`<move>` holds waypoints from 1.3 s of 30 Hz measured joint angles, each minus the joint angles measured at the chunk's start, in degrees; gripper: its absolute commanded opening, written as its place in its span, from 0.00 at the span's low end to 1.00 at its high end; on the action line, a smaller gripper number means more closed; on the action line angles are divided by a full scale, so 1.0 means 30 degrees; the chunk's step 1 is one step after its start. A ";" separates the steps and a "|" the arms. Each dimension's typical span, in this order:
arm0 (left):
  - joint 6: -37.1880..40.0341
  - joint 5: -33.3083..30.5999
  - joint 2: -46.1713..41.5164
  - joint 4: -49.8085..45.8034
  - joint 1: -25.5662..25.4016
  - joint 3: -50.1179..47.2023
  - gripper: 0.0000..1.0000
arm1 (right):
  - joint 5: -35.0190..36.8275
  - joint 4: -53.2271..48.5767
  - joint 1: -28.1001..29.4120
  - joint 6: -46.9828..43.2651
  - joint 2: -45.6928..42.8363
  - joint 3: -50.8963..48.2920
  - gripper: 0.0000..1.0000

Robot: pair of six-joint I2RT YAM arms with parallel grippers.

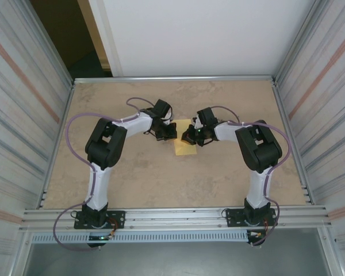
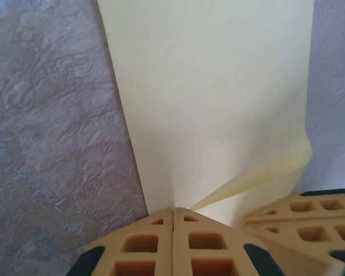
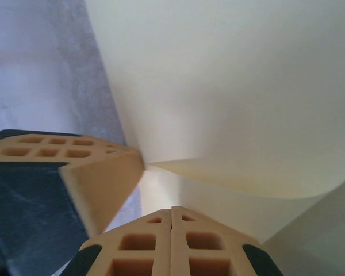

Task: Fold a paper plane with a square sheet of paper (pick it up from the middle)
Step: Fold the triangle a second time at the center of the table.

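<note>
While its two tan fingers are pressed flat together with no gap, the left gripper [image 2: 172, 210] pinches the square sheet of paper [image 2: 213, 103] at its left edge. A raised crease runs from that pinch point away to the right. In the right wrist view, the tip of one left finger [image 3: 86, 172] meets the point of that same crease, and the paper [image 3: 236, 86] lifts from there in a curved flap.

The right gripper [image 3: 171, 208] is likewise closed, finger against finger. Its tips sit at the edge of the sheet, just beside the lifted flap, but I cannot tell whether any paper is caught between them. One of its fingers [image 2: 302, 224] lies at the sheet's lower right corner in the left wrist view.

From above, the left gripper [image 1: 165, 132] stands at the sheet's left upper edge and the right gripper [image 1: 190, 138] at its right upper edge, the two close together over it. The pale yellow sheet [image 1: 184, 148] lies on the desk [image 1: 161, 178] near its middle, with its lower part showing beneath the grippers. Mottled grey-brown desk surface surrounds the sheet on all sides.
</note>
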 measured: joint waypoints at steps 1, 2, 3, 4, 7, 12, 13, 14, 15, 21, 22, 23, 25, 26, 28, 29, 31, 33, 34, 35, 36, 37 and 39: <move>0.0022 0.0000 0.0029 -0.0029 0.0000 0.0022 0.00 | 0.0095 -0.0044 0.0000 0.0007 0.0073 -0.0015 0.00; 0.0058 0.0000 0.0058 -0.0066 0.0007 0.0080 0.00 | 0.0277 -0.0058 0.0000 0.0015 0.0124 -0.0073 0.00; 0.0066 0.0022 0.0095 -0.0080 0.0044 0.0138 0.00 | 0.0335 0.0000 0.0000 0.0029 0.0138 -0.0168 0.00; 0.0073 0.0073 0.0131 -0.0117 0.0073 0.0189 0.00 | 0.0379 0.0124 0.0000 0.0058 0.0138 -0.0248 0.00; 0.0073 0.0087 0.0219 -0.0248 0.0102 0.0364 0.00 | 0.0357 0.0845 0.0000 0.0466 0.0117 -0.0641 0.00; 0.0073 0.0073 0.0357 -0.0670 0.0109 0.0823 0.00 | 0.0372 0.2302 0.0007 0.1443 -0.0022 -0.1457 0.00; 0.0058 0.0080 0.0357 -0.0692 0.0117 0.0860 0.00 | 0.0386 0.2557 0.0022 0.1625 -0.0051 -0.1588 0.00; 0.0029 0.0080 0.0342 -0.0641 0.0124 0.0860 0.01 | 0.0437 0.2754 0.0036 0.1851 -0.0080 -0.1698 0.00; -0.0044 0.0087 0.0321 -0.0605 0.0124 0.0852 0.01 | 0.0503 0.2922 0.0051 0.1989 -0.0117 -0.1800 0.00; -0.1457 0.0291 -0.2237 0.1246 -0.0022 -0.1792 0.05 | 0.0918 0.3410 0.0160 0.2790 -0.0211 -0.2047 0.00; -0.1807 0.0372 -0.2827 0.1719 -0.0124 -0.2441 0.05 | 0.0940 0.3424 0.0160 0.2900 -0.0211 -0.2055 0.00; -0.2193 0.0488 -0.3446 0.2208 -0.0262 -0.3140 0.05 | 0.0947 0.3424 0.0160 0.2965 -0.0211 -0.2055 0.00; -0.2900 0.0780 -0.4291 0.3162 -0.0576 -0.4299 0.06 | 0.0947 0.3432 0.0160 0.2994 -0.0211 -0.2055 0.00; -0.3257 0.0976 -0.4532 0.3592 -0.0729 -0.4750 0.06 | 0.0947 0.3432 0.0160 0.3045 -0.0211 -0.2055 0.00; -0.3789 0.1319 -0.4626 0.4182 -0.1020 -0.5275 0.06 | 0.0947 0.3439 0.0160 0.3075 -0.0211 -0.2055 0.00; -0.4014 0.1479 -0.4597 0.4415 -0.1158 -0.5435 0.06 | 0.0947 0.3439 0.0160 0.3104 -0.0211 -0.2055 0.00; -0.4364 0.1654 -0.4546 0.4612 -0.1457 -0.5566 0.06 | 0.0947 0.3439 0.0160 0.3111 -0.0211 -0.2055 0.00; -0.4546 0.1676 -0.4517 0.4845 -0.1705 -0.5566 0.06 | 0.0947 0.3439 0.0160 0.3118 -0.0211 -0.2055 0.00; -0.4641 0.1668 -0.4481 0.4969 -0.1800 -0.5566 0.06 | 0.0947 0.3468 0.0160 0.3118 -0.0211 -0.2055 0.00; -0.4699 0.1668 -0.4437 0.5042 -0.1872 -0.5566 0.06 | 0.0947 0.3475 0.0160 0.3126 -0.0211 -0.2055 0.00; -0.4743 0.1668 -0.4379 0.5085 -0.1916 -0.5566 0.06 | 0.0947 0.3475 0.0153 0.3126 -0.0211 -0.2055 0.00; -0.4787 0.1661 -0.4284 0.5122 -0.1938 -0.5566 0.05 | 0.0947 0.3475 0.0146 0.3126 -0.0211 -0.2055 0.00; -0.4787 0.1617 -0.4109 0.5129 -0.1938 -0.5566 0.06 | 0.0940 0.3483 0.0146 0.3126 -0.0211 -0.2055 0.00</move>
